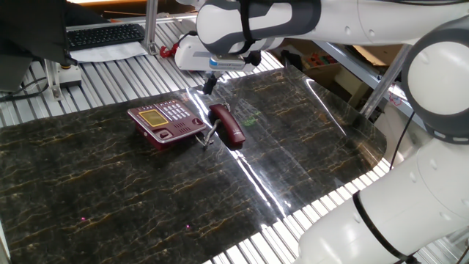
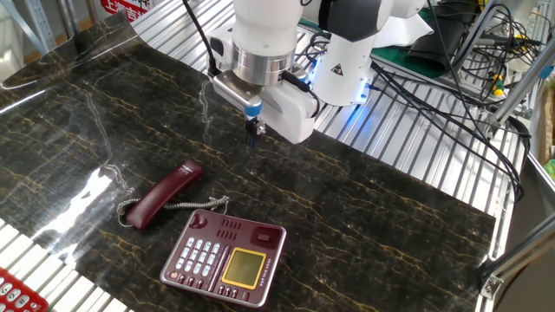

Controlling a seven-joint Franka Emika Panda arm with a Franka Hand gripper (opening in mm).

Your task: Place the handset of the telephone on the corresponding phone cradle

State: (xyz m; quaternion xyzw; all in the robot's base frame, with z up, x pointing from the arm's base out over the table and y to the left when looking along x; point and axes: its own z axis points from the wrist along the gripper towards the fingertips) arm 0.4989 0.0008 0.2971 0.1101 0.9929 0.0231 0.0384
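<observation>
The dark maroon handset point(image 1: 226, 125) lies flat on the black marble-patterned table, off the telephone, and also shows in the other fixed view point(image 2: 162, 194). Its thin coiled cord point(image 2: 195, 204) runs to the dark red telephone point(image 1: 166, 121) point(image 2: 225, 256) beside it. The phone cradle point(image 1: 174, 134) point(image 2: 247, 230), the strip beside the keypad and display, holds nothing. My gripper point(image 1: 209, 83) point(image 2: 252, 132) hangs above the table behind the handset, apart from it. Its fingers look shut and hold nothing.
A black keyboard point(image 1: 106, 34) sits on the slatted bench at the back. The robot base point(image 2: 347, 52) and a bundle of cables point(image 2: 451, 78) stand behind the table. A bright red object point(image 2: 17, 290) shows at the near left corner.
</observation>
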